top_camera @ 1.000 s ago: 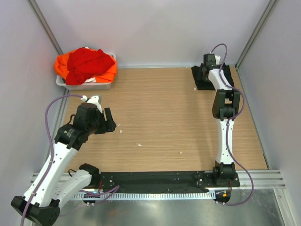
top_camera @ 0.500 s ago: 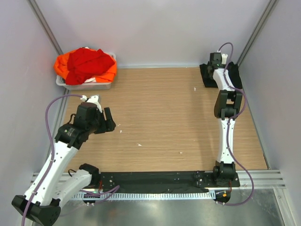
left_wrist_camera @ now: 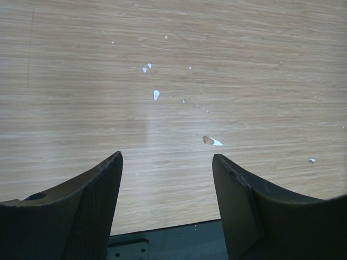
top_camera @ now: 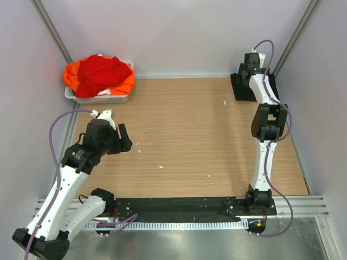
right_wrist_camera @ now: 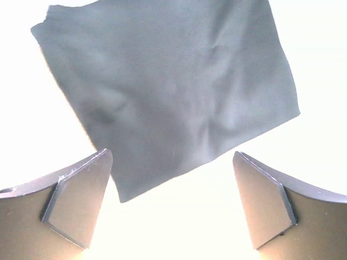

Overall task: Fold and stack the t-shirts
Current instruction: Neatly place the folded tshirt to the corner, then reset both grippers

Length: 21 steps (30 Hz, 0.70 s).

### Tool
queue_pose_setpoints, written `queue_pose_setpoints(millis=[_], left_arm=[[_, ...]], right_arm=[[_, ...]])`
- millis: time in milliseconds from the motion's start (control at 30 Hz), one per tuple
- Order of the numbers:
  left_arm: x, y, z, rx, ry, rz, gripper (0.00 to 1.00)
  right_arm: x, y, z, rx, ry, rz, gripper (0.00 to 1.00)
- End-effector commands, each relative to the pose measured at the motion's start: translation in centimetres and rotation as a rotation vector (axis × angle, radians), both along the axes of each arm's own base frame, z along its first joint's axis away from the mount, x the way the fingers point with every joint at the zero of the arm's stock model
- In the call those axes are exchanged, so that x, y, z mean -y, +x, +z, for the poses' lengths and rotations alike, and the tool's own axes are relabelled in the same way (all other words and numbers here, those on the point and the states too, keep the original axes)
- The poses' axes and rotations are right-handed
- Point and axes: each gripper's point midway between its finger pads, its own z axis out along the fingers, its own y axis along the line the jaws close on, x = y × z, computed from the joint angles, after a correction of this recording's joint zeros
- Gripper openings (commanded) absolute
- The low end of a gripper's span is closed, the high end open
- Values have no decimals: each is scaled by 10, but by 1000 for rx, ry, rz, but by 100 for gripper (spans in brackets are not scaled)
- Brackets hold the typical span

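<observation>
A folded black t-shirt (top_camera: pixel 238 89) lies flat in the back right corner of the wooden table. In the right wrist view it (right_wrist_camera: pixel 168 92) looks grey and fills the upper frame. My right gripper (top_camera: pixel 248 69) hovers above it, open and empty (right_wrist_camera: pixel 171 156), with the shirt's near edge between the fingers but below them. A red t-shirt (top_camera: pixel 100 73) lies crumpled on a bright orange t-shirt (top_camera: pixel 70 76) in the tub at the back left. My left gripper (top_camera: pixel 127 138) is open and empty over bare wood (left_wrist_camera: pixel 167 158) at the left.
The white plastic tub (top_camera: pixel 100 98) stands in the back left corner against the wall. Small white scraps (left_wrist_camera: pixel 156 95) lie scattered on the wood. A black base rail (top_camera: pixel 179 205) runs along the near edge. Grey walls close in three sides.
The black shirt has slid right, into the back right corner, together with my right gripper. The right wrist has since risen. The left arm has barely moved.
</observation>
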Motion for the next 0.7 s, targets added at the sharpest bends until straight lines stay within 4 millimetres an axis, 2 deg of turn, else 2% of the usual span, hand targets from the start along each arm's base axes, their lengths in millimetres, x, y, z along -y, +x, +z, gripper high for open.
queue_pose_setpoints(millis=[0,33,67,100,133,167,200,233,267,300,333,367,400,467,500,600,667], left_arm=[[-5,4,8,56,0,28,69],[-6,4,9,61,0,29,69],[-7,4,10,63,1,33,69],[-8,4,11,69,1,39,70],[-9,4,11,70,5,44,71],[-10,3,12,72,6,48,71],[-11,3,12,74,11,54,72],[-12,4,14,80,7,59,72],[-13,3,14,81,10,63,72],[-13,3,13,81,11,67,72],[-15,3,15,86,15,75,72],[-16,3,15,88,16,82,72],[-17,3,15,90,15,84,72],[-18,3,15,92,18,93,73],[-18,3,15,91,17,92,72],[-19,2,16,93,18,96,73],[-20,2,16,97,17,102,73]], right_arm=[[-73,-30,159,293,103,76,100],[-89,-56,167,290,137,105,100],[-114,-71,171,301,197,144,100],[-149,-93,137,242,229,212,100],[-175,-110,134,245,263,267,100],[-193,-137,163,323,315,319,100],[-211,-160,125,267,351,355,100],[-242,-185,122,262,390,427,100],[-254,-209,132,297,457,444,100],[-263,-235,99,236,478,465,100],[-282,-258,90,214,506,515,100],[-289,-276,81,199,522,533,100],[-283,-298,66,199,544,510,100],[-290,-327,50,178,570,531,100],[-285,-343,35,164,592,514,100],[-284,-371,15,126,615,537,100],[-281,-379,9,110,617,525,100]])
